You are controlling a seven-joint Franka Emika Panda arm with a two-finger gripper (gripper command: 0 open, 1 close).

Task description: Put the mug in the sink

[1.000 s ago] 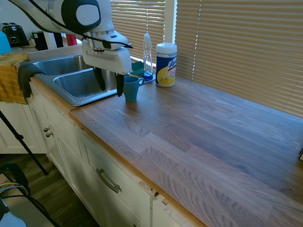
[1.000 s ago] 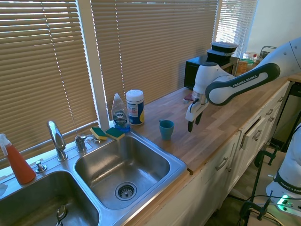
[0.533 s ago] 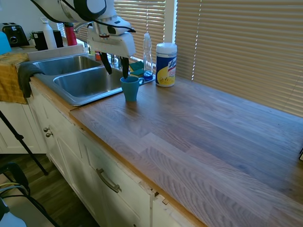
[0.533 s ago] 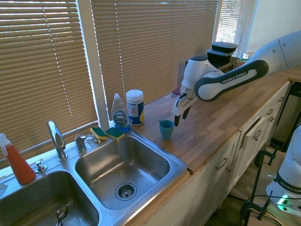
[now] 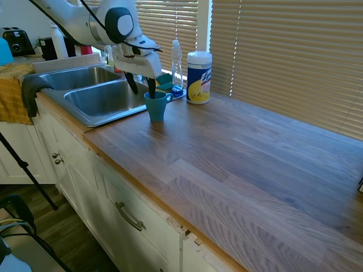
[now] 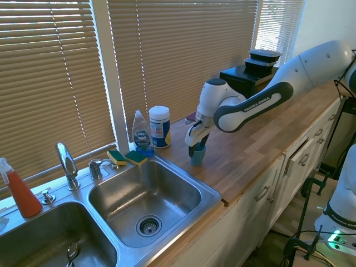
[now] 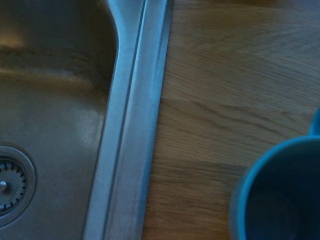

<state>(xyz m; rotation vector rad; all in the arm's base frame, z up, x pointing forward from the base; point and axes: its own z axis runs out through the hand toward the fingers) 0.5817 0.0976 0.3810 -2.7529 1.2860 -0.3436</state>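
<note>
— 0 steps finished yet? Where was the mug (image 5: 157,106)?

— Upright on the counter (image 5: 238,153), just beside the sink (image 6: 208,194) rim. My gripper (image 5: 143,89) hung spread, 1 finger dipping inside the mug, not yet clenched. Grasping, lifting and lowering remained.

— And against 1 second earlier?

— I had swung from the counter edge to above the mug.

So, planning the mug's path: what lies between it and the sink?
Only bare wooden countertop lies between the mug and the sink rim, clearest in the wrist view.
</note>
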